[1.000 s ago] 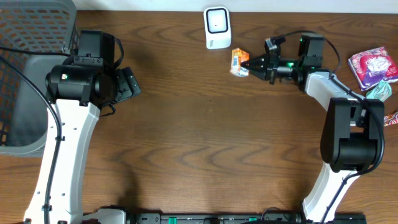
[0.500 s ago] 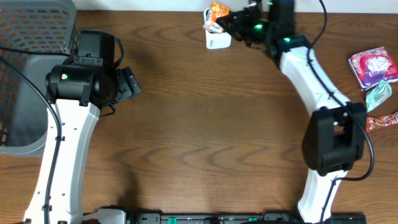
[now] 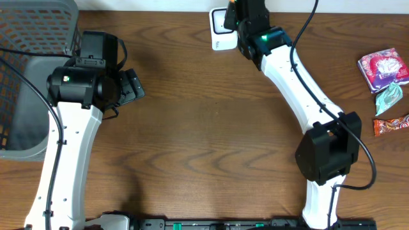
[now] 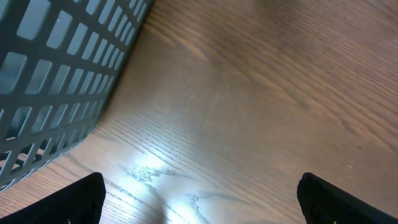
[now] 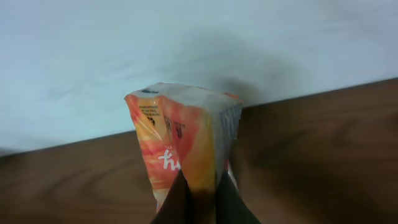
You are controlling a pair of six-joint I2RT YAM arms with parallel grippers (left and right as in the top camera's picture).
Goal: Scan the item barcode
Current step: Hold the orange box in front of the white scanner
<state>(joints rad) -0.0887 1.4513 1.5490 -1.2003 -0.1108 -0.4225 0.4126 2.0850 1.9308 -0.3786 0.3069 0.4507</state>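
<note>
Table [image 3: 211,140]: brown wood grain, filling the overhead view.
Basket [image 3: 25,38]: grey mesh, at the table's 10 o'clock corner; the left wrist view shows its wall at 10 o'clock.
Right arm [image 3: 300,83]: white and black, reaching from its base at 5 o'clock up to the table's 12 o'clock edge.
Left arm [image 3: 64,160]: white and black, rising from 7 o'clock and ending near the basket at about 10 o'clock.
Left gripper [image 4: 199,202]: jaws spread wide apart with nothing between them, above bare wood just beside the basket wall; only the black fingertips [image 4: 74,202] show, at 7 and 5 o'clock of the wrist view.
Right gripper [image 5: 202,202]: jaws pinched together on the lower end of the orange packet, at the table's 12 o'clock edge, over the scanner.
Scanner [image 3: 218,35]: small white unit at the 12 o'clock edge, its right side covered by the right wrist.
Orange packet [image 5: 183,137]: the task's item, held upright in the right jaws, off the wood, with a pale wall behind it.
Pink packet [image 3: 382,68]: lying at 2 o'clock.
Teal packet [image 3: 388,96]: just below the pink one, near 3 o'clock.
Red bar [image 3: 391,124]: at 3 o'clock, by the table's edge.
</note>
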